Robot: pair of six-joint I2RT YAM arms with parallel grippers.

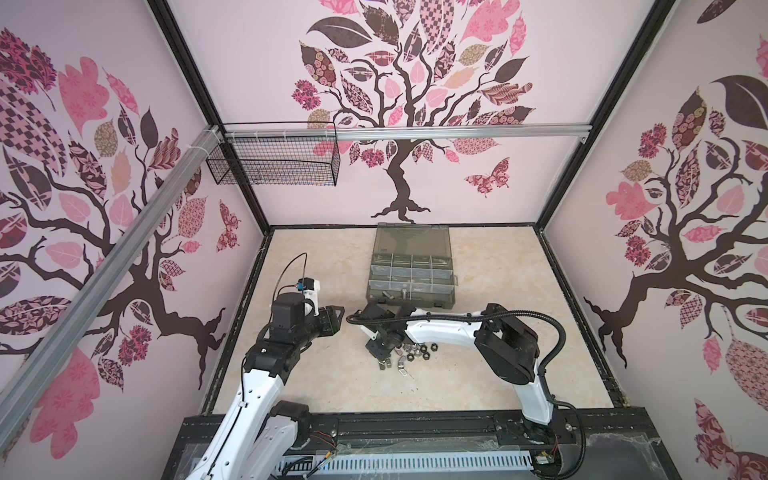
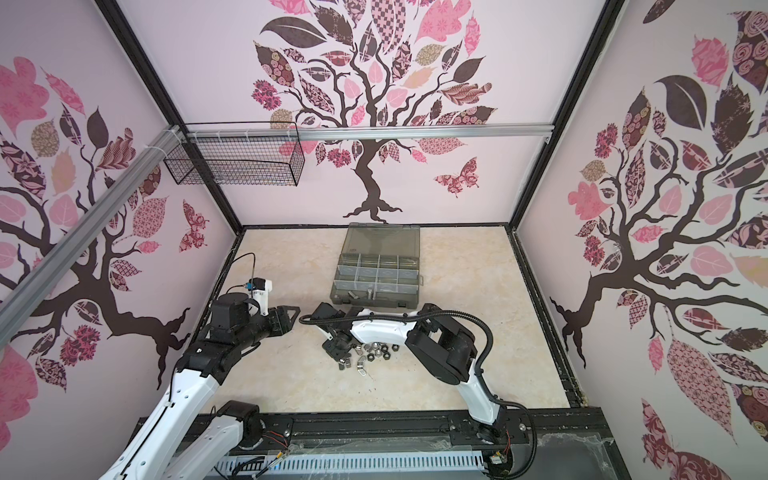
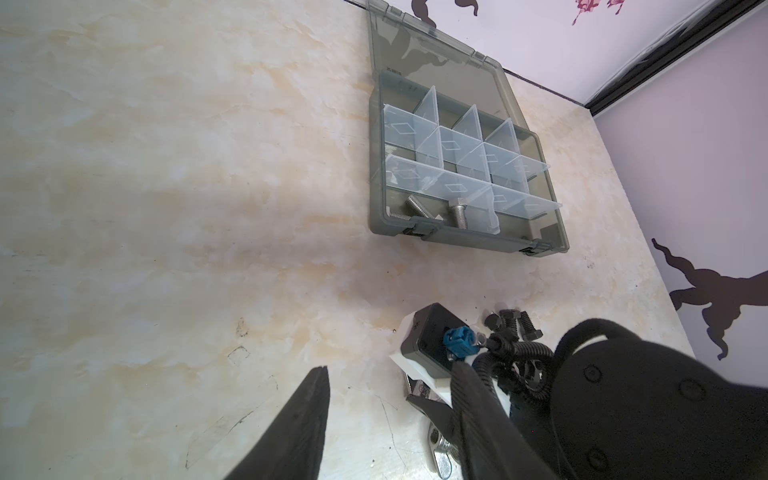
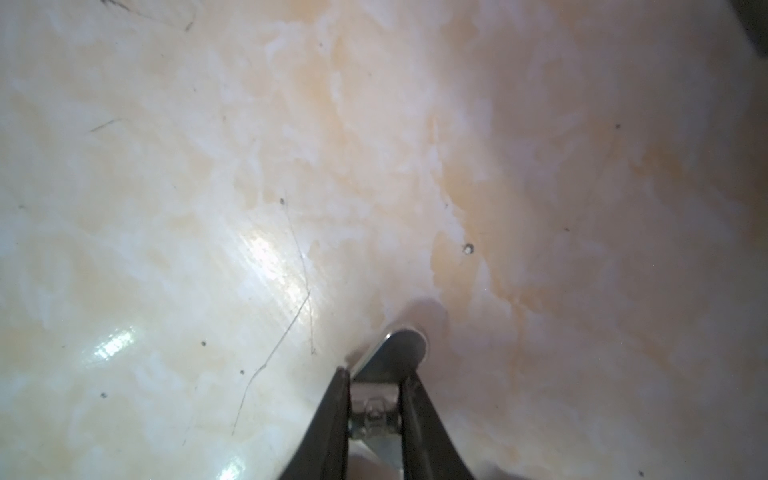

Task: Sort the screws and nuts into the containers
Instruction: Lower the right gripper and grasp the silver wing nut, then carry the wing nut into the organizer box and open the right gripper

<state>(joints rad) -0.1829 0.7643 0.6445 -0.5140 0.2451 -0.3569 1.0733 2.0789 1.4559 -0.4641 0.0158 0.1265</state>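
The containers (image 3: 449, 145) are pale-divided compartments in an open grey-green case (image 1: 411, 291) (image 2: 376, 297) at mid-table. Silver screws (image 3: 459, 214) lie in its front row. Loose nuts (image 1: 417, 351) (image 2: 376, 351) sit in a pile in front of the case, and black screws (image 3: 515, 324) lie beside it. My right gripper (image 4: 376, 378) (image 1: 380, 349) is down at the pile's left end, shut on a silver wing nut (image 4: 399, 353) whose wing sticks out past the fingertips. My left gripper (image 3: 395, 424) (image 1: 332, 318) hovers open and holds nothing, left of the pile. Another wing nut (image 3: 442, 453) lies near it.
A black wire basket (image 1: 274, 162) hangs on the back-left rail, well above the table. The case's smoky lid (image 1: 411, 239) stands open toward the back wall. The right arm (image 1: 440, 328) stretches across between the pile and the case. Dark frame edges bound the marbled tabletop (image 1: 332, 386).
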